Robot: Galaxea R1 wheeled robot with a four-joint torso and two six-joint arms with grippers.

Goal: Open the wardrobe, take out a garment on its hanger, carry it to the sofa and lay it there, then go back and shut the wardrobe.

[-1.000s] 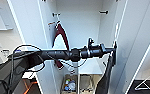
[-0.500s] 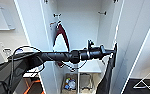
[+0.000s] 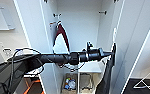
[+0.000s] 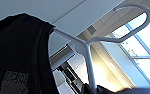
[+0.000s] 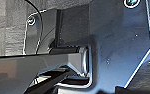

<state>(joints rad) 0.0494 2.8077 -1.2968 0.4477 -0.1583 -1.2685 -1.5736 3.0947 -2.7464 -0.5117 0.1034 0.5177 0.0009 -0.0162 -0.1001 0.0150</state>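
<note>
The white wardrobe stands open, its doors swung out to either side. My left arm reaches across in front of it, and my left gripper is shut on the thin white hanger by the edge of the right door. From the hanger the black garment hangs down long and slim. In the left wrist view the hanger shows close up with its hook free in the air, and the black garment is draped over its shoulder.
A maroon garment with a white panel hangs inside at the left, below the rail. Two baskets sit at the wardrobe's bottom. Cables loop over my left arm. A white wall panel is at the far left.
</note>
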